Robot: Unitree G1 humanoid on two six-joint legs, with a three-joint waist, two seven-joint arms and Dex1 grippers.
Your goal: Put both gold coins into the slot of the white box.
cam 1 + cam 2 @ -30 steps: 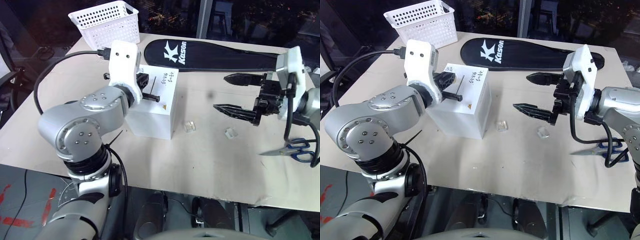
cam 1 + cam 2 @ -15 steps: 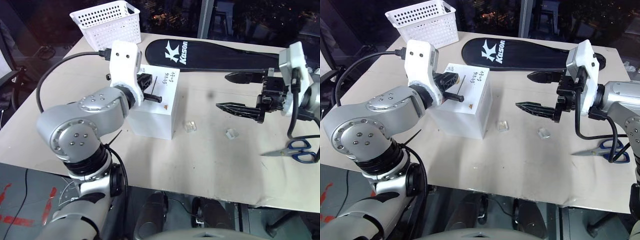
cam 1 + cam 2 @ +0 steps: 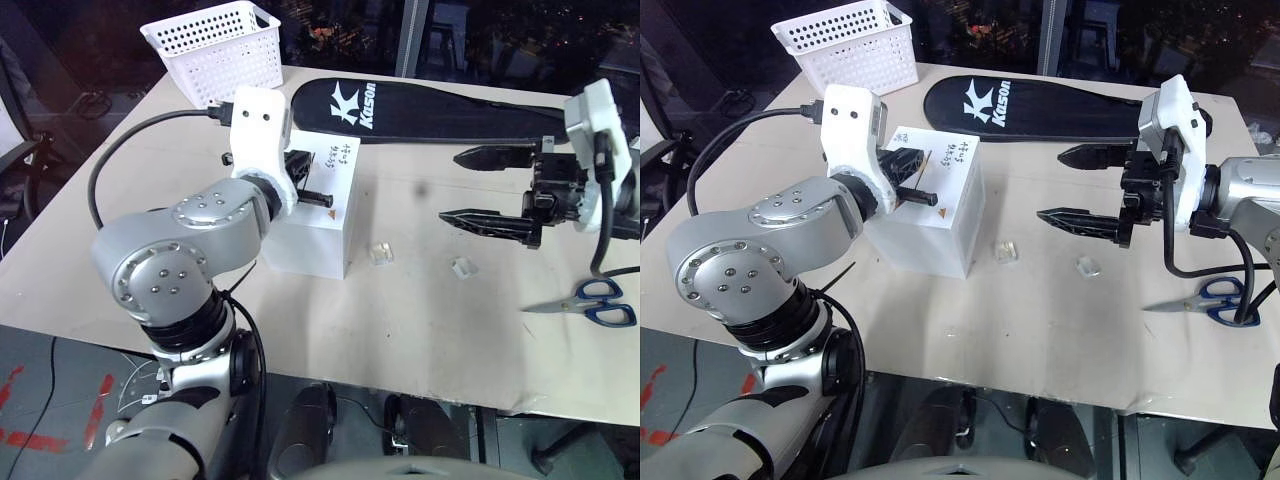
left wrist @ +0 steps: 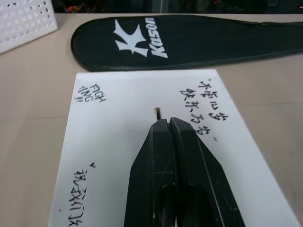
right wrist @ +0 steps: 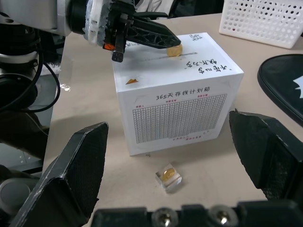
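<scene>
My left arm (image 3: 175, 265) is rounded silver metal with ringed screw heads on the elbow joint; a white camera housing (image 3: 258, 135) sits at its wrist, fed by a black cable (image 3: 120, 150). My right arm (image 3: 1250, 205) matches: silver shell, white housing (image 3: 1170, 125), black cable, black tapered fingers (image 3: 1080, 218) with ridged edges.

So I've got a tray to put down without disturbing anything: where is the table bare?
The near strip of table in front of the white box and the two clear cases is bare, up to the scissors. Bare too: the far left edge, beside the basket. Crowded: the far side, with the black cover, and mid-table, where the right gripper hangs open.
</scene>
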